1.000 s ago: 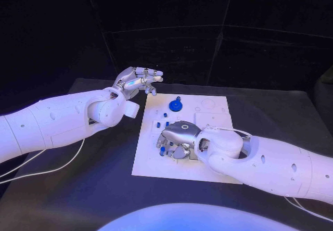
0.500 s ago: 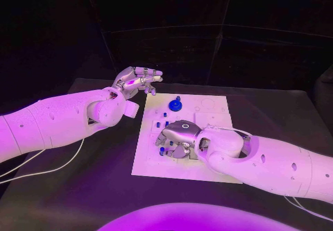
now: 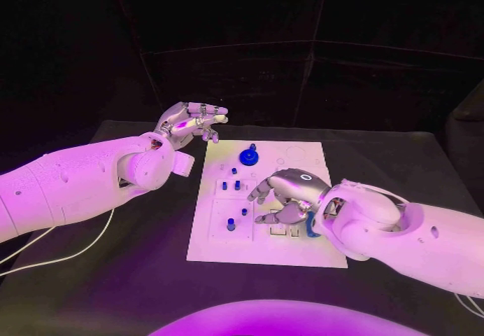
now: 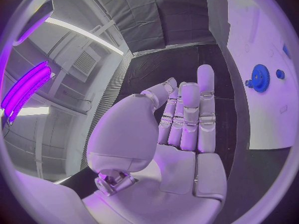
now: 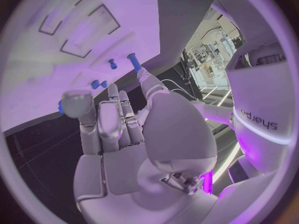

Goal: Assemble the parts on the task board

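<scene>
right hand (image 3: pixel 287 199) shifted off the pegs (image 3: pixel 230 186), empty, fingers curled; left hand (image 3: pixel 191 120) empty, curled.

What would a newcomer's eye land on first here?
Probably the right hand, hovering well above the middle of the white board with fingers curled just right of the small blue parts. Next, the blue gear standing near the board's far edge. The left hand is raised off the board's far left corner, holding nothing.

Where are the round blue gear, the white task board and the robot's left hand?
round blue gear (image 3: pixel 249 155), head view, its toothed disc.
white task board (image 3: pixel 308 249), head view, bare near corner.
left hand (image 3: pixel 189 120), head view, its palm.
</scene>
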